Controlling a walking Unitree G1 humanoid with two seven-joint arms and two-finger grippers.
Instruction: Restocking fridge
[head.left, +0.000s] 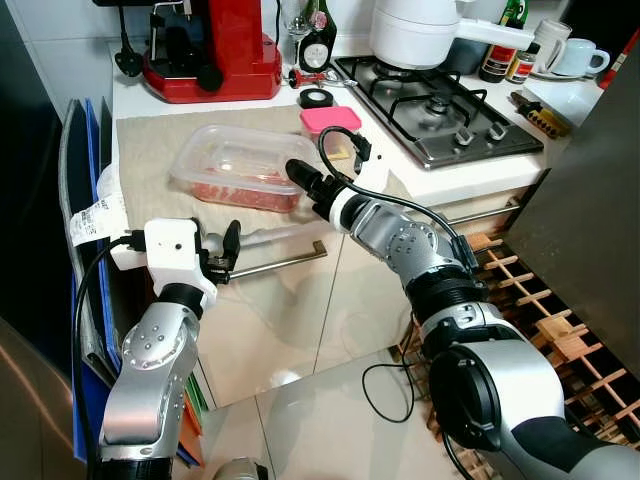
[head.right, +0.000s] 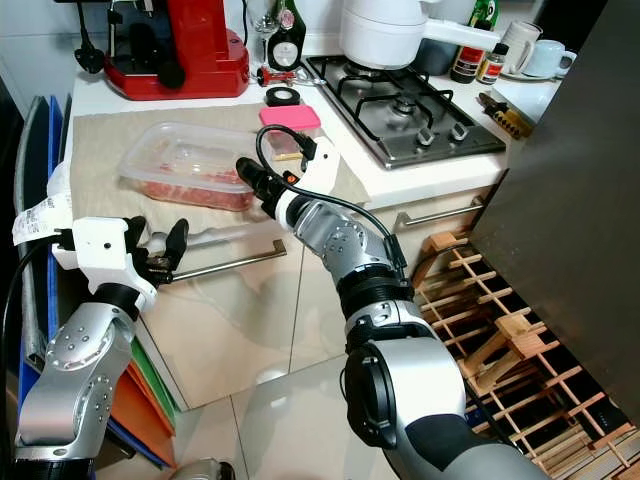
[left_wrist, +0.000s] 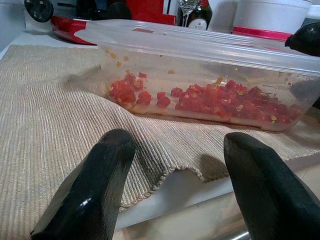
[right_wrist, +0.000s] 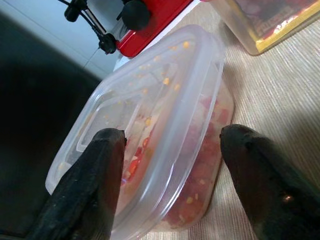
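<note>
Two grippers, left (left_wrist: 172, 187) and right (right_wrist: 172, 182), fingers apart, flank one clear container (head.left: 237, 166)

Clear plastic container (left_wrist: 210, 75): moulded volume scale on side wall, "700" faintly legible near right end in left wrist view. Paper tag (head.left: 97, 218) at left, near tabletop edge: printed lines, too small to read. Bottle labels at far side: unreadable.

Left gripper (head.left: 228, 250) raised at the counter (head.left: 150, 150) edge, fingers spread; right gripper (head.left: 300, 175) extended forward, fingers spread.
</note>
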